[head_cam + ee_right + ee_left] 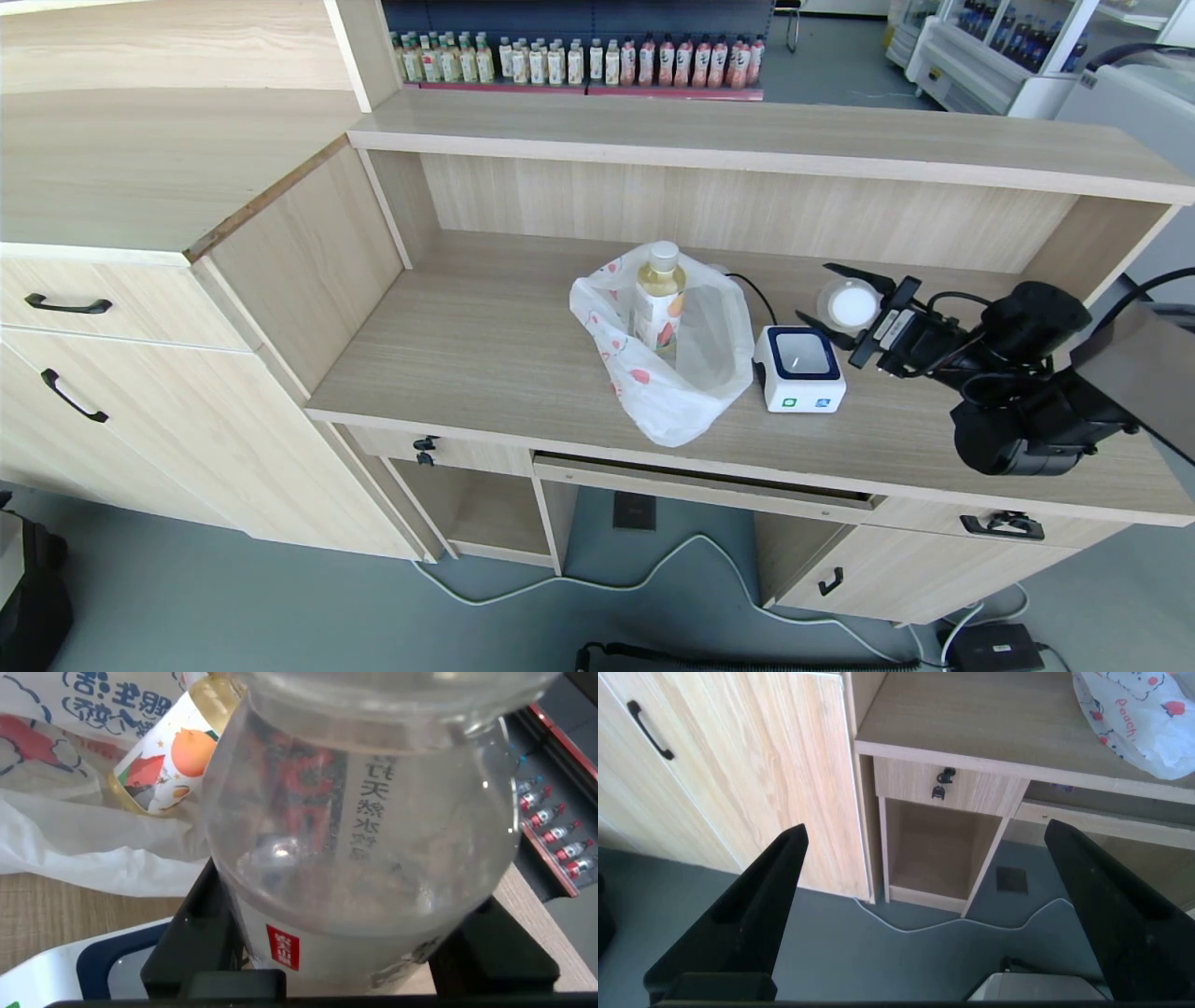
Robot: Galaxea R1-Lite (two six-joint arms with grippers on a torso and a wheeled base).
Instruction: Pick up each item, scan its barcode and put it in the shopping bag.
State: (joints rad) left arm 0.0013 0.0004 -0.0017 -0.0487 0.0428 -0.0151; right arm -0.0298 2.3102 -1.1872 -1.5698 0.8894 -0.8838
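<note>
Clear bottle point(374, 849) clamped between fingers point(854, 273) of right gripper point(826, 297), near scanner point(799, 367).

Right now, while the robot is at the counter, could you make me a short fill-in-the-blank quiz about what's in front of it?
1. The yellow-drink bottle stands inside the ____.
2. The right gripper is shut on a clear bottle beside the white, blue-topped ____.
3. The left gripper is ____ and holds nothing.

Missing words: shopping bag; scanner; open.
</note>
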